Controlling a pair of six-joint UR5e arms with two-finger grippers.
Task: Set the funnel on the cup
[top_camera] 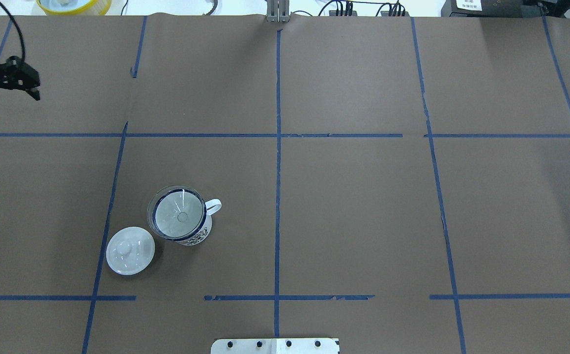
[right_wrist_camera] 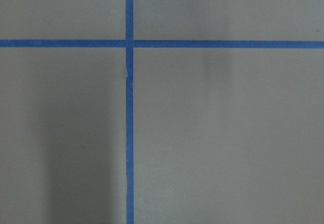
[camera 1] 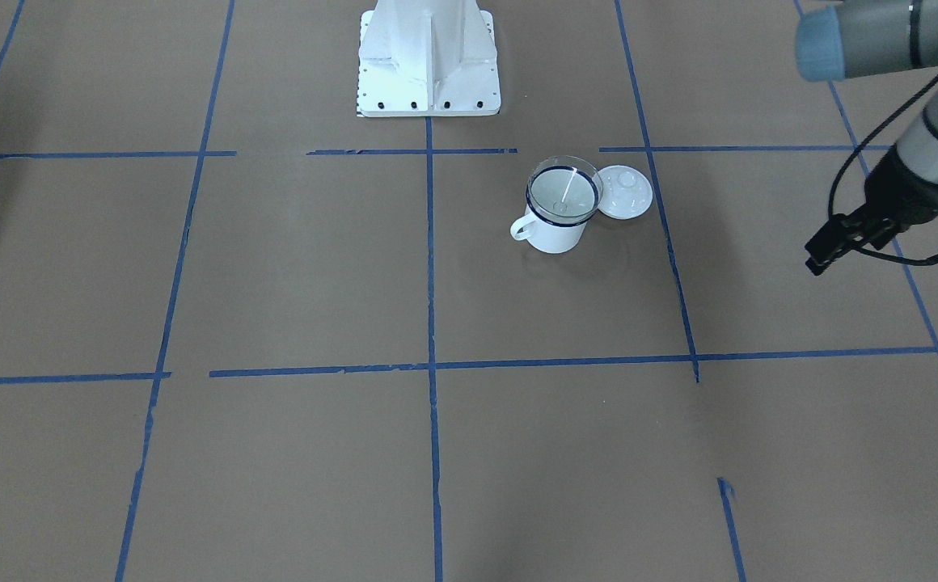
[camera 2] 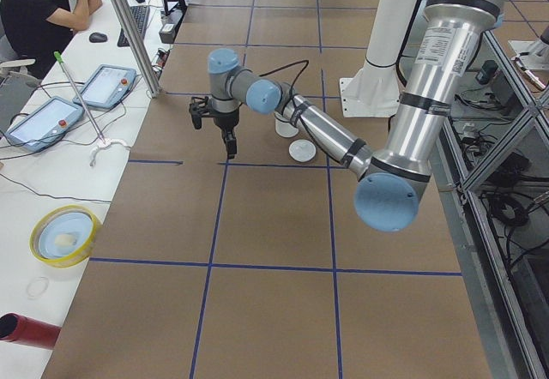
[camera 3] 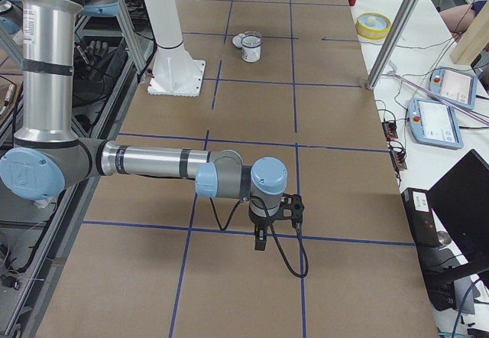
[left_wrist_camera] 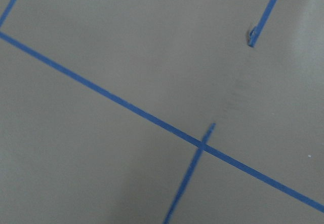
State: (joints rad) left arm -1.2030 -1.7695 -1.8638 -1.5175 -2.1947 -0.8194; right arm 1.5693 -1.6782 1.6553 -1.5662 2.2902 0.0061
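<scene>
The clear funnel (camera 1: 564, 190) sits mouth up in the top of the white enamel cup (camera 1: 554, 234), its spout down inside. In the overhead view the funnel (top_camera: 177, 216) covers the dark-blue-rimmed cup (top_camera: 199, 237), whose handle points right. My left gripper (camera 1: 885, 260) hangs open and empty above the table, far to the side of the cup; it also shows at the overhead view's top left (top_camera: 10, 101). My right gripper (camera 3: 260, 242) shows only in the exterior right view, far from the cup; it is open.
A white round knobbed lid (top_camera: 130, 250) lies on the table beside the cup. The robot's white base (camera 1: 428, 65) stands behind them. A yellow bowl (camera 2: 62, 235) and a red cylinder (camera 2: 26, 329) lie on the side bench. Blue tape lines grid the brown table.
</scene>
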